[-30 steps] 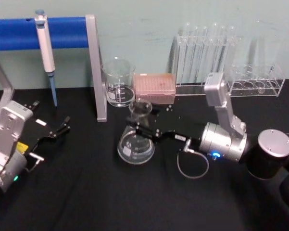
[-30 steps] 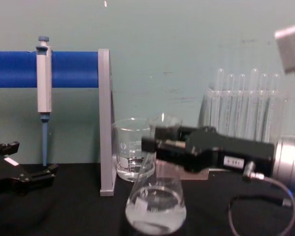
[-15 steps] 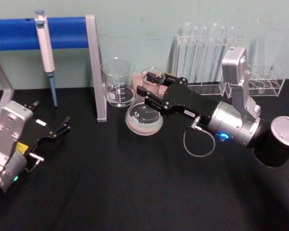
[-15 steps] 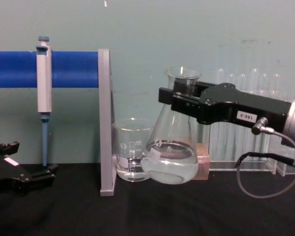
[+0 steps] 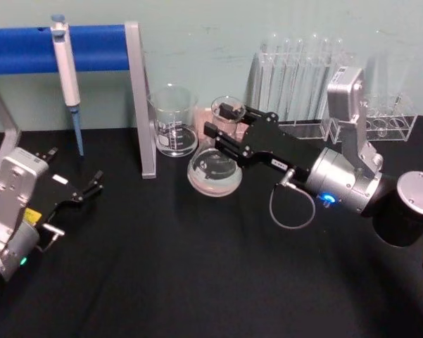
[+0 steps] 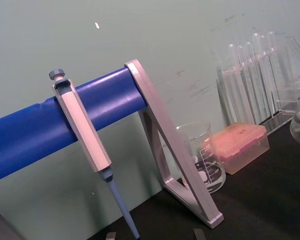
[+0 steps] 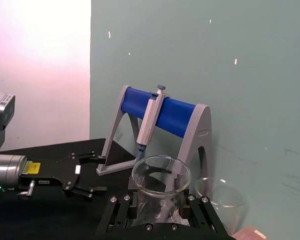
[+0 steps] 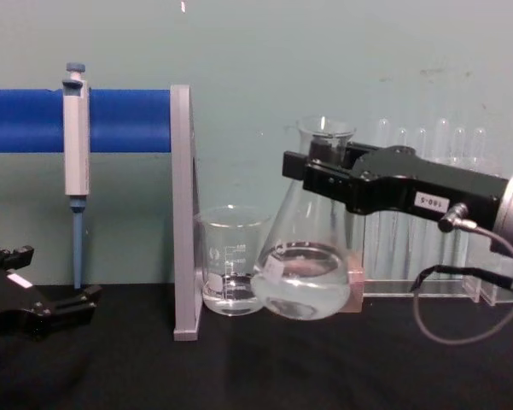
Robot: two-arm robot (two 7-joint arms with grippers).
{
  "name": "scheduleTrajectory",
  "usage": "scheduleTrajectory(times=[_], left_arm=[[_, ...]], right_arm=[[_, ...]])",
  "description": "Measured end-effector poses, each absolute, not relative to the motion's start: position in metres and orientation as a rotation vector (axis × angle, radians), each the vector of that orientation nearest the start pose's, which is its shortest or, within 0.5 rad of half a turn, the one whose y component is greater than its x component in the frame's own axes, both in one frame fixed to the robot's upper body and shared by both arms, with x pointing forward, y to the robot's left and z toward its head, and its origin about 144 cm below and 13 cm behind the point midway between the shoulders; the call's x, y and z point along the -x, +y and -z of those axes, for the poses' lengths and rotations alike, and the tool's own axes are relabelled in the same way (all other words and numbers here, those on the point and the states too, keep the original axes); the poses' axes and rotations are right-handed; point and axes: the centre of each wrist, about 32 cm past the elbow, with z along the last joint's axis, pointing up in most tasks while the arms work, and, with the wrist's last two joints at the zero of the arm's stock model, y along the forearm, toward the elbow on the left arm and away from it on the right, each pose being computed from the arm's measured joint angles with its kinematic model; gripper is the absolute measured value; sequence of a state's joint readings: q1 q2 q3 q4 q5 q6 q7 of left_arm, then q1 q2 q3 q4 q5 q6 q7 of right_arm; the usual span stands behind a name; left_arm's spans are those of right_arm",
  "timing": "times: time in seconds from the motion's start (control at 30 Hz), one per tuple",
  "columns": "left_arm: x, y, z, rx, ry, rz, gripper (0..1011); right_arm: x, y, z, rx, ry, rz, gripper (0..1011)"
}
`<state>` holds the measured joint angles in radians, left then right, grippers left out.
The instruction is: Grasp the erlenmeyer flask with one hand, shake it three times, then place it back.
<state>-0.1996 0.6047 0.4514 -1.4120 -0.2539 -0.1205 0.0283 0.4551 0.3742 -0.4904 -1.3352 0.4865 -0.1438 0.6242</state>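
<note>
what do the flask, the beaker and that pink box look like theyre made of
Erlenmeyer flask, gripped at the neck by the right gripper: clear glass, glossy, with liquid visible through it. Beaker: likely glass too, transparent with a white printed scale. Pink box: probably translucent plastic with a frosted look. Left gripper sits open, far left.

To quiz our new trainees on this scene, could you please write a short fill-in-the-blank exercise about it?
The right hand grips the erlenmeyer flask by its ___.
The flask holds a little clear ___.
The pipette hangs on the ___ bar.
The left hand, parked on the left, has its fingers ___.
Missing words: neck, liquid, blue, open.
</note>
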Motion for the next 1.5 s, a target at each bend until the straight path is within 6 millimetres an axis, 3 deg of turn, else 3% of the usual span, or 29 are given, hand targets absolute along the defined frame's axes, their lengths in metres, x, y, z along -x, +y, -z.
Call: scheduleTrajectory(times=[0.27,0.57,0.9,1.23,1.5], left_arm=[[-0.489,0.31,-1.14,-0.304,-0.285,-1.248,1001],[-0.489,0.31,-1.14,-0.305,-0.285,-1.248,1001],[-0.489,0.31,-1.14,-0.304,-0.285,-1.248,1001],[-0.489,0.31,-1.14,-0.304,-0.285,-1.248,1001],[-0.489,0.31,-1.14,-0.304,-0.285,-1.248,1001]], right_arm=[[-0.56,-0.209,-1.203,-0.074,-0.158,0.509,453],[-0.558,-0.177,-1.202,-0.073,-0.155,0.341,453],[-0.556,-0.164,-1.201,-0.074,-0.15,0.279,456],[-0.552,-0.176,-1.202,-0.08,-0.175,0.388,453],[-0.536,-0.213,-1.203,-0.076,-0.222,0.686,453]])
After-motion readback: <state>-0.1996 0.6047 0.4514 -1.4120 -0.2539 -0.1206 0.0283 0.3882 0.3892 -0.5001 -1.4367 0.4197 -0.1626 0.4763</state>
